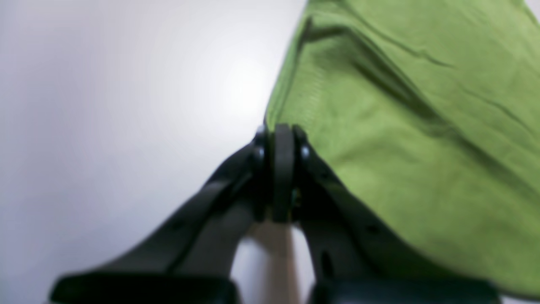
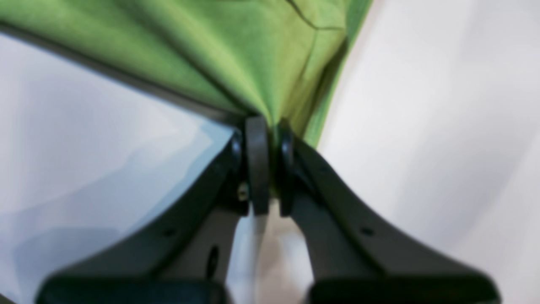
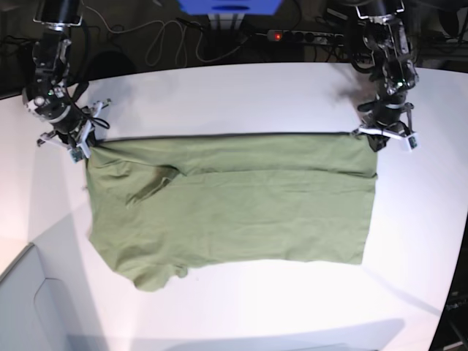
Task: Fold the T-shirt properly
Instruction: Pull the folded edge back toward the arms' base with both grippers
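Observation:
The green T-shirt (image 3: 227, 205) lies spread across the white table (image 3: 241, 95), its far edge pulled into a straight line between the two grippers. My left gripper (image 3: 371, 140) is shut on the shirt's far left corner; in the left wrist view its jaws (image 1: 279, 131) pinch the hem of the cloth (image 1: 405, 126). My right gripper (image 3: 89, 146) is shut on the far right corner; in the right wrist view it (image 2: 270, 125) clamps bunched fabric (image 2: 236, 55). A short sleeve (image 3: 150, 276) sticks out at the near left.
A power strip (image 3: 303, 34) and cables (image 3: 164, 44) lie behind the table, beside a blue box (image 3: 230, 6). The table's edge runs along the near left (image 3: 18, 256) and right (image 3: 453, 292).

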`<control>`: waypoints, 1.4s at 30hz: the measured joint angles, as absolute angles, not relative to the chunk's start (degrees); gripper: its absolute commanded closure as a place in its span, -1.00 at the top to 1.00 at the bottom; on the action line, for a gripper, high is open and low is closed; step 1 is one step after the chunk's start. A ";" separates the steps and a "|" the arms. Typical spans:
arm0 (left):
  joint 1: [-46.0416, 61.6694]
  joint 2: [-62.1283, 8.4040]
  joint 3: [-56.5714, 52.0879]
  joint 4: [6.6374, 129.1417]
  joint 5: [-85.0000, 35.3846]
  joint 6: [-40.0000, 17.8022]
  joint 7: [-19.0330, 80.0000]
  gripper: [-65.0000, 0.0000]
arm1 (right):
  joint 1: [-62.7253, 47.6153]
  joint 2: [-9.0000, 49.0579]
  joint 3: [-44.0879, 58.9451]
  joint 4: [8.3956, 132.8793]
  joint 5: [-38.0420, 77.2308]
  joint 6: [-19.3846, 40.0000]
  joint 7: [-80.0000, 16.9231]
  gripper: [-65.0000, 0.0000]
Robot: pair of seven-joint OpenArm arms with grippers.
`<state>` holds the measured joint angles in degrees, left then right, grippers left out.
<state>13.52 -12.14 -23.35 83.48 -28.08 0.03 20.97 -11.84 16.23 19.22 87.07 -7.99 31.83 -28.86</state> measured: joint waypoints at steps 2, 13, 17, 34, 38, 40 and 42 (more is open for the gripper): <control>15.46 -12.08 -23.35 85.82 -27.99 0.16 21.69 -1.00 | -13.04 17.21 19.03 88.38 -8.43 31.94 -29.50 -1.00; 27.05 -10.66 -23.59 97.08 -27.79 0.84 21.41 -1.00 | -23.99 18.13 19.07 99.94 -8.99 32.69 -30.28 -1.00; 30.48 -7.51 -27.29 99.20 -27.83 -0.01 21.98 -1.00 | -26.92 18.13 19.07 101.38 -9.02 32.71 -30.81 -1.00; 37.34 -7.31 -28.86 101.82 -27.88 -0.01 21.71 -1.00 | -34.98 18.85 19.09 105.03 -8.97 32.71 -30.44 -1.00; 37.78 -7.33 -28.95 103.00 -27.90 -0.03 21.65 -1.00 | -35.29 18.87 19.11 105.06 -8.95 32.71 -30.39 -1.00; 37.78 -7.49 -28.95 103.09 -27.88 -0.03 21.74 -1.00 | -35.31 18.90 19.11 105.06 -8.99 32.71 -30.44 -0.99; 37.78 -7.66 -28.97 103.11 -27.88 -0.01 22.70 -1.00 | -35.29 18.94 19.11 105.06 -8.99 32.71 -30.41 -0.97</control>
